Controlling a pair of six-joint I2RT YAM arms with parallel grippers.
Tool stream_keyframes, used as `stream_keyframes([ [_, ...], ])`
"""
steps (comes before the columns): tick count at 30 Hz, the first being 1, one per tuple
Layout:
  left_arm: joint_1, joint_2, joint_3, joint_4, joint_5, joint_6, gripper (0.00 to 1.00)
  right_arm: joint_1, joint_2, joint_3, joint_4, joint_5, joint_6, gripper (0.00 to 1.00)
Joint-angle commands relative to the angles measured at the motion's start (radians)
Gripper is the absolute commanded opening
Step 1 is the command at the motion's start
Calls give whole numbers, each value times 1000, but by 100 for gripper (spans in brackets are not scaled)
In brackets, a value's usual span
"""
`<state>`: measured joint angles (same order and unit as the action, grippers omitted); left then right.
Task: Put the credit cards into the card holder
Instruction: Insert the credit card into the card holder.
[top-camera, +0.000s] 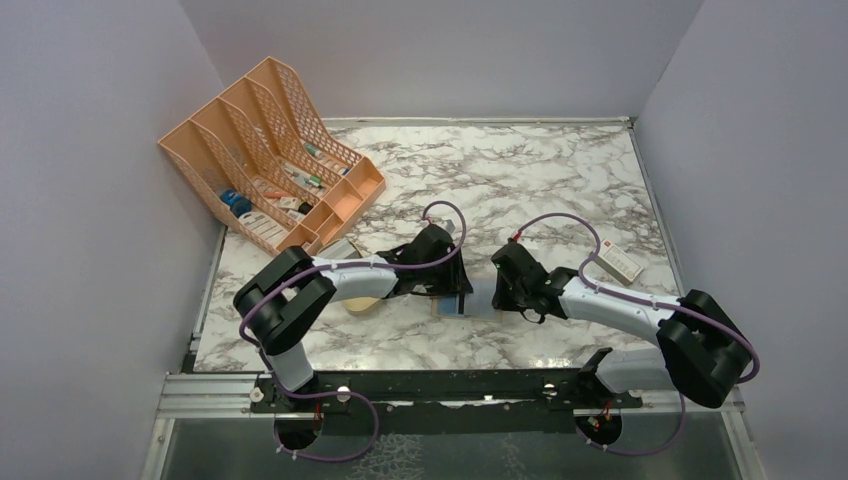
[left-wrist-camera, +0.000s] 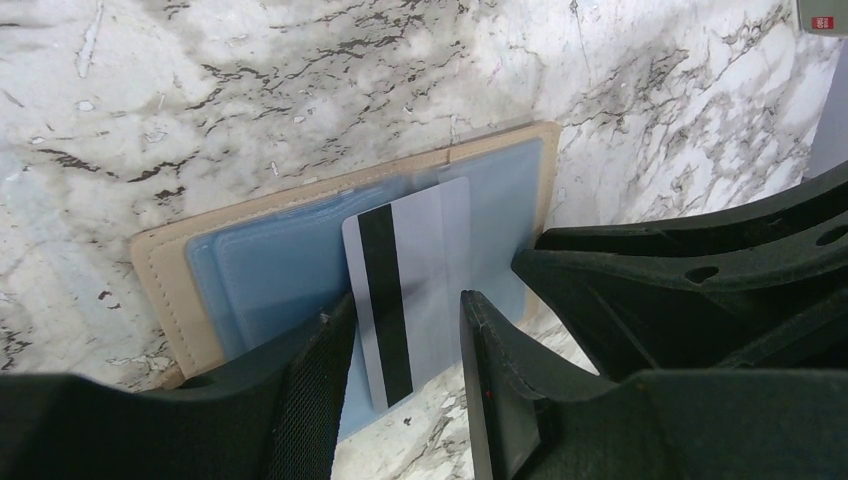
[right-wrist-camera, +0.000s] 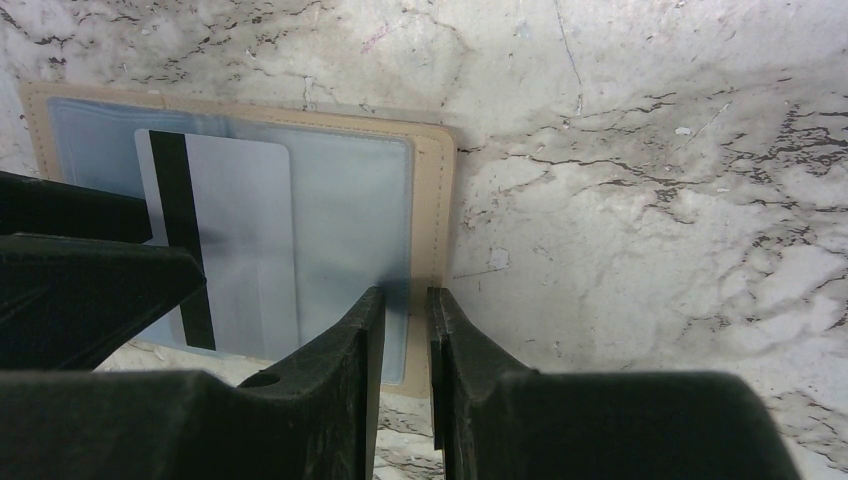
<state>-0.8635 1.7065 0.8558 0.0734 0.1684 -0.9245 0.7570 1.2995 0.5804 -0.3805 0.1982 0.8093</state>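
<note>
Centrally on the marble table (left-wrist-camera: 300, 80) the card holder (left-wrist-camera: 270, 270) is laid open, its blue pockets turned upward. One credit card (left-wrist-camera: 420, 250), black stripe showing, is seen lying flat on those pockets. It is flanked along its long edges by the spread fingers of the left gripper (left-wrist-camera: 405, 305). The right gripper (right-wrist-camera: 405, 300) is drawn almost together over the holder's tan rim; whether that rim is pinched cannot be told. An orange rack (top-camera: 270, 150) is stood at the far left

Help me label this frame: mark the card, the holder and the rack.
card (left-wrist-camera: 432, 270), left wrist view, pale face beside stripe.
holder (right-wrist-camera: 433, 200), right wrist view, tan right border.
rack (top-camera: 305, 110), top view, mesh wall.
</note>
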Motion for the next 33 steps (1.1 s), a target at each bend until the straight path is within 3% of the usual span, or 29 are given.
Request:
stream_keyframes([
  [1, -11, 27, 15, -16, 4, -12, 45, 2, 18, -12, 22, -59, 15, 21],
  [16, -43, 42, 16, 37, 14, -66, 44, 3, 29, -19, 42, -73, 26, 21],
  [22, -43, 17, 25, -10, -62, -30, 44, 2, -54, 39, -75, 32, 14, 23],
  [33, -45, 6, 15, -16, -77, -27, 44, 1, -57, 12, -78, 101, 23, 22],
])
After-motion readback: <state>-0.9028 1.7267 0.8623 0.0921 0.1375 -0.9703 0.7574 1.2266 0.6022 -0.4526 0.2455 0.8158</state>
